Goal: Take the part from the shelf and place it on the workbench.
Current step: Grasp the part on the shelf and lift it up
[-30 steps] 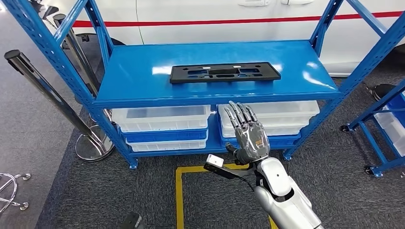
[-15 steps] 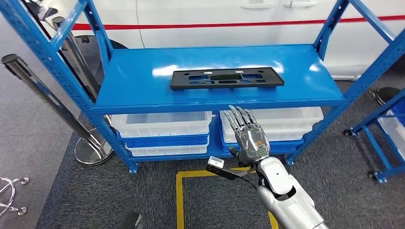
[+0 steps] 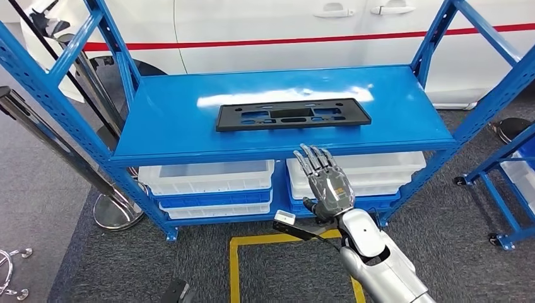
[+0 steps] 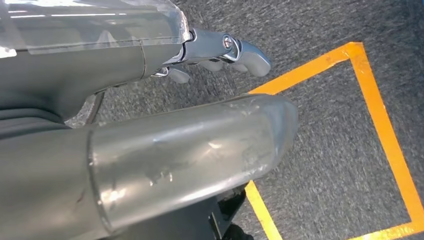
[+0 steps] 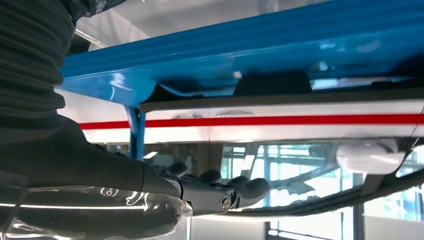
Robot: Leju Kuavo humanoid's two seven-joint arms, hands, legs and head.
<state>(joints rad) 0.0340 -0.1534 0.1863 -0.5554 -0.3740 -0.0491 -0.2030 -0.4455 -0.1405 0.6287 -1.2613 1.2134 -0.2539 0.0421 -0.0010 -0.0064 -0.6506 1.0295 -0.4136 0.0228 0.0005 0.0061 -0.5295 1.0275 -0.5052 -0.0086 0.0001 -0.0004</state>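
Note:
A flat black part [image 3: 293, 115] with several cut-outs lies lengthwise on the top board of the blue shelf [image 3: 176, 126]. My right hand [image 3: 327, 186] is raised in front of the shelf, open and holding nothing. Its fingertips [image 3: 312, 153] point up at the board's front edge, just below and nearer than the part. In the right wrist view the dark fingers [image 5: 235, 192] stretch out beneath the blue shelf edge [image 5: 250, 55]. My left hand [image 4: 165, 150] hangs low over the grey carpet with nothing in it, its fingers [image 4: 240, 50] loosely extended.
White and blue bins [image 3: 208, 177] [image 3: 372, 165] fill the lower shelf level. A white car [image 3: 284, 25] stands right behind the shelf. A chrome post base [image 3: 117, 211] sits to the left and another blue rack [image 3: 511, 183] to the right. A yellow tape square [image 3: 235, 265] marks the floor.
The whole view has shifted a little, so the camera has moved. My right hand stays raised and open, with its fingertips now level with the shelf's front edge. The part has not moved.

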